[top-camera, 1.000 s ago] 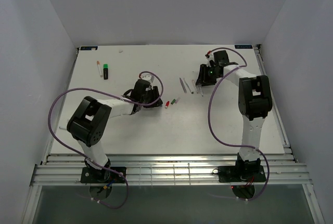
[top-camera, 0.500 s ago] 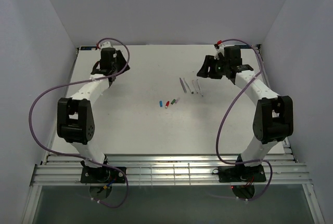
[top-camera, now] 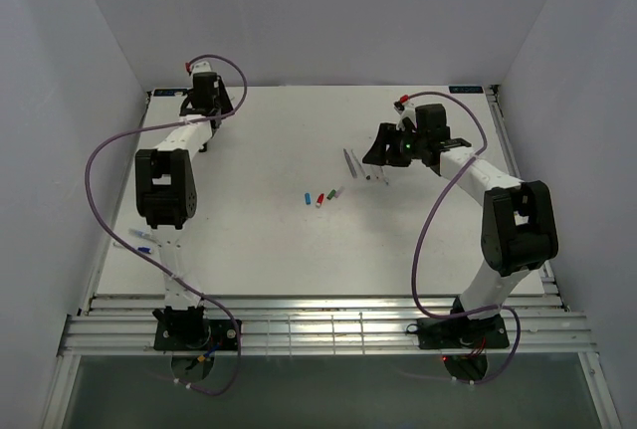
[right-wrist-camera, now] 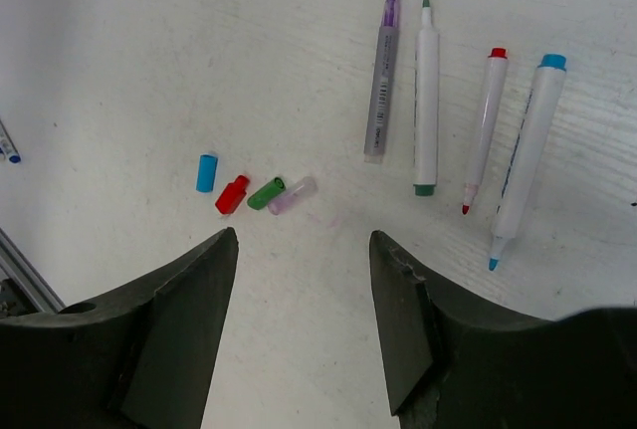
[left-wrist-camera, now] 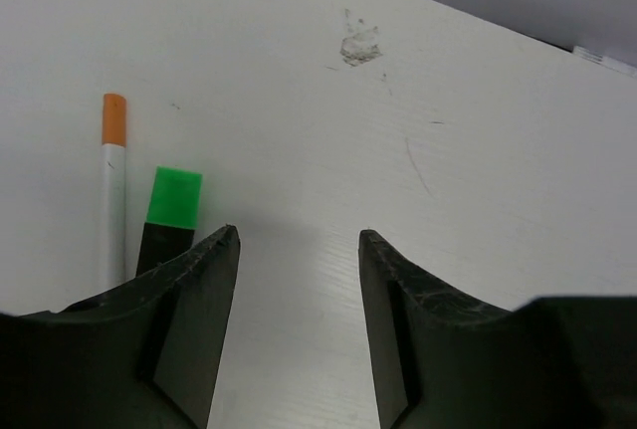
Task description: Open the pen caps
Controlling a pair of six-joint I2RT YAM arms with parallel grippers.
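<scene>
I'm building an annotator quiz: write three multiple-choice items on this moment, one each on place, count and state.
1. Where do the loose caps lie? A) left of the uncapped pens B) on the pens' tips C) at the far table edge
2. How many loose caps are there? A) two B) four C) six
3. The orange-ended pen is: A) capped B) uncapped C) broken in two
Answers: 1A, the right wrist view shows them in a row left of the pens; 2B, blue, red, green and clear; 3A, its orange cap sits on the barrel.
</scene>
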